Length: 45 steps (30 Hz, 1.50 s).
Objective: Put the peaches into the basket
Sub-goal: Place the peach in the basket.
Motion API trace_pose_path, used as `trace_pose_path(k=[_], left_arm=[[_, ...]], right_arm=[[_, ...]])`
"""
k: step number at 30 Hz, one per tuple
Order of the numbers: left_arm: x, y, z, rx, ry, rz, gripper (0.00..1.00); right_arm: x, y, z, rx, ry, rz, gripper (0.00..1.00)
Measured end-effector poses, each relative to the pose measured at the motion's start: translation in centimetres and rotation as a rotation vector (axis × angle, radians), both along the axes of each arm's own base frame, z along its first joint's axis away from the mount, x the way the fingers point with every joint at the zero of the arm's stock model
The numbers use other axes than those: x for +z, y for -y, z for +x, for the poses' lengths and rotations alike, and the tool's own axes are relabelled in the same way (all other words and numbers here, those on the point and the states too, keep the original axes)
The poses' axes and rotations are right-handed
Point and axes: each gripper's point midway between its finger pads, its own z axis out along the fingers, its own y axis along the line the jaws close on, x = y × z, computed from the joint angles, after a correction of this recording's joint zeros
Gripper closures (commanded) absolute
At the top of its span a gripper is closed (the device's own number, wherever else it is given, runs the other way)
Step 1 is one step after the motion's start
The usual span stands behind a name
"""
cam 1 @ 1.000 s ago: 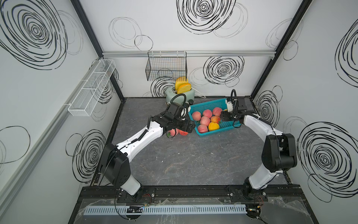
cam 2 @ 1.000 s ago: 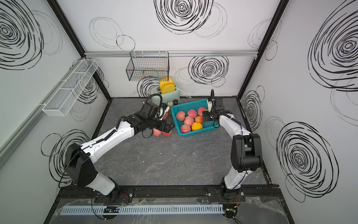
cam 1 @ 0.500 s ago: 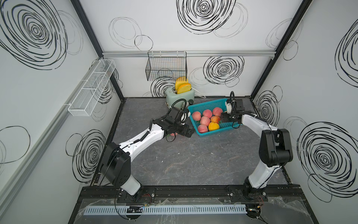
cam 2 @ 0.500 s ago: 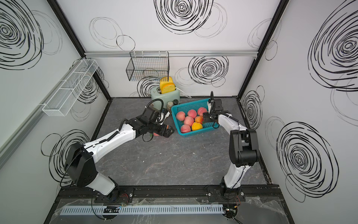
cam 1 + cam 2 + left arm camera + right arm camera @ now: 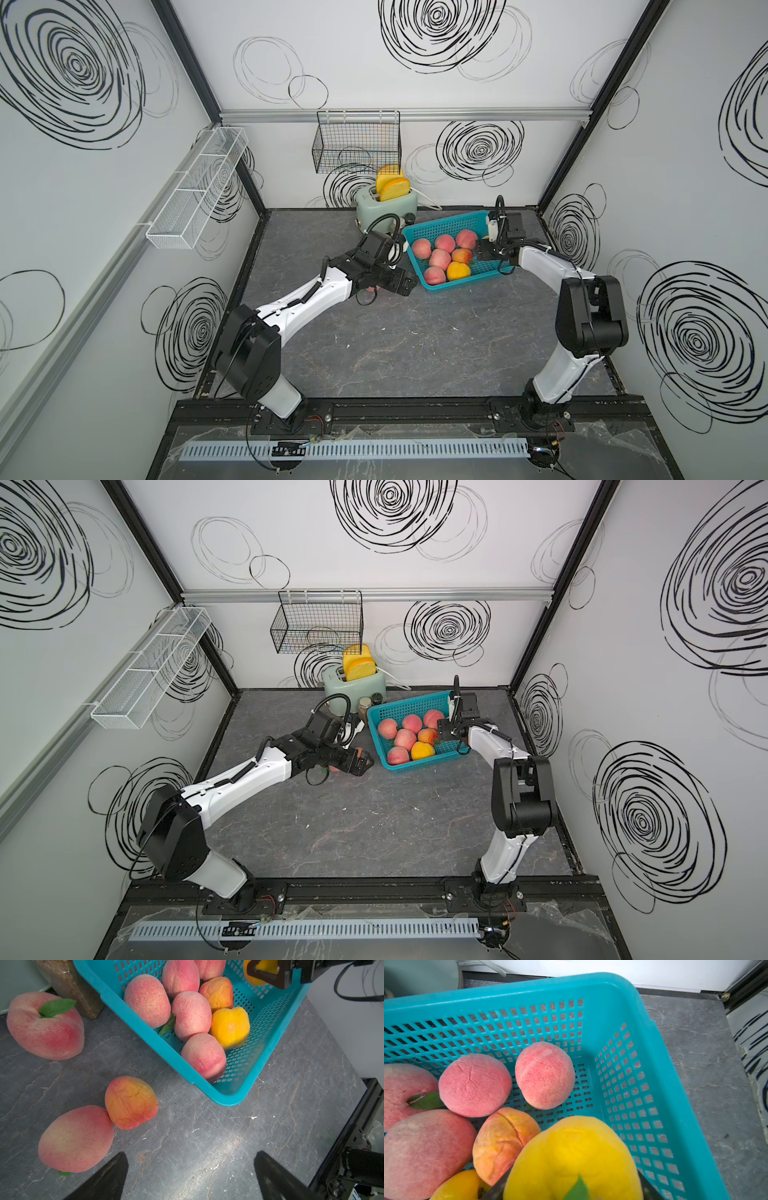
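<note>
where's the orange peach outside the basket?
Left wrist view: orange peach on the table, off the basket's corner, touching a pink peach, ahead of the open left tool.

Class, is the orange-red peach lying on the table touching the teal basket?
Apart. The left wrist view shows bare table between the orange-red peach and the basket wall.

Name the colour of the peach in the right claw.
Yellow. The peach shows best in the right wrist view.
</note>
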Motion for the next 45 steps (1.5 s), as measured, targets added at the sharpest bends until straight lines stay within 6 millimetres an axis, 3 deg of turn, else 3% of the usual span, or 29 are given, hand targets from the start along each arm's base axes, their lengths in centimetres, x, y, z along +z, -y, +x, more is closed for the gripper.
trace_pose_path(k=[9,18,27,35,45], left_arm=[[0.1,0.0,-0.1,-0.002,0.004,-0.005,0.02],[0.3,0.0,0.1,0.0,0.013,-0.012,0.02],[0.5,-0.1,0.0,0.0,0.018,-0.015,0.02],[0.2,-0.6,0.0,0.009,0.012,-0.016,0.02],[1.1,-1.6,0.6,0.036,0.029,-0.028,0.02]], right_arm=[[-3.3,0.1,-0.2,-0.004,-0.074,-0.005,0.27],[-3.1,0.0,0.5,-0.002,-0.065,-0.001,0.27],[-4.2,-0.1,0.7,-0.001,-0.087,-0.002,0.27],[-3.6,-0.2,1.6,0.001,-0.07,0.002,0.26],[-4.7,-0.6,1.7,0.007,-0.094,-0.001,0.22]])
